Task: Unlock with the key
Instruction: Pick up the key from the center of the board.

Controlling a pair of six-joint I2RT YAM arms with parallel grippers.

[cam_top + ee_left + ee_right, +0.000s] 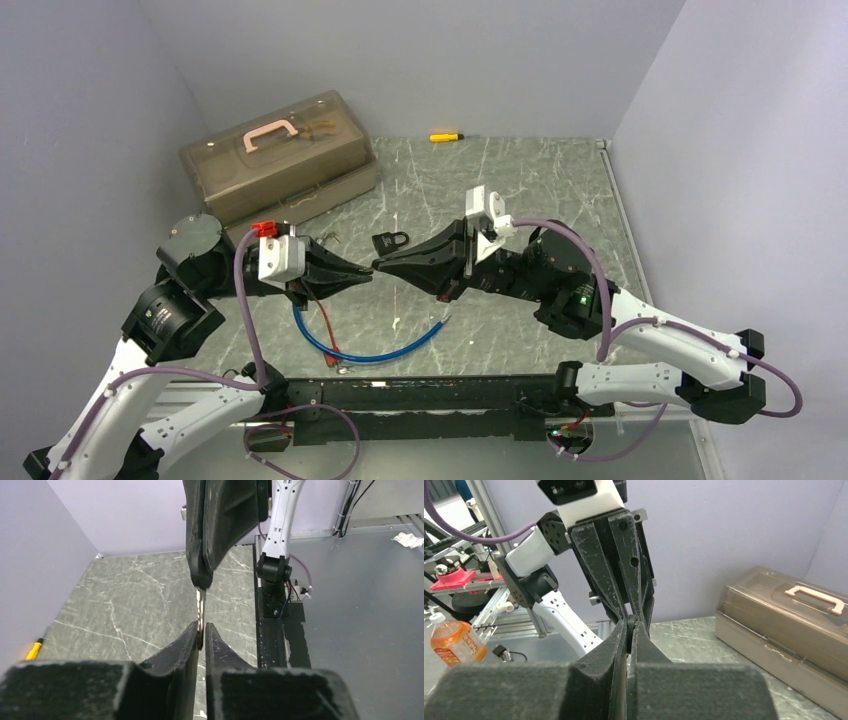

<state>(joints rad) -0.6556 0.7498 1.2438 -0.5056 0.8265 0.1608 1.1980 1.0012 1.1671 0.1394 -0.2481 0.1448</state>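
Your left gripper (200, 630) was drawn narrow, its two fingers nipped onto the lower end of the key (201, 606). In the left wrist view the key showed edge-on as a thin metal strip. Your right gripper (200, 581) came in from the opposite side, pinched shut on the key's other end, so the key bridged the two sets of fingertips. From above, the two grippers met tip to tip over the middle of the table (520, 200), left from the left and right from the right, both held roughly level, high over the surface. The key itself was too small to make out in that view.

The padlock (391, 241) lay on the table just beyond the meeting fingertips, apart from both grippers and from the key. Nearer you, under the left gripper, a blue cable (385, 352) curved across the marbled tabletop, with a red cable (322, 325) lying beside it.

At the far left of the table stood a translucent brown toolbox (280, 155) with a pink handle and its lid down. A yellow screwdriver (446, 136) lay by the back wall, well apart from everything else.
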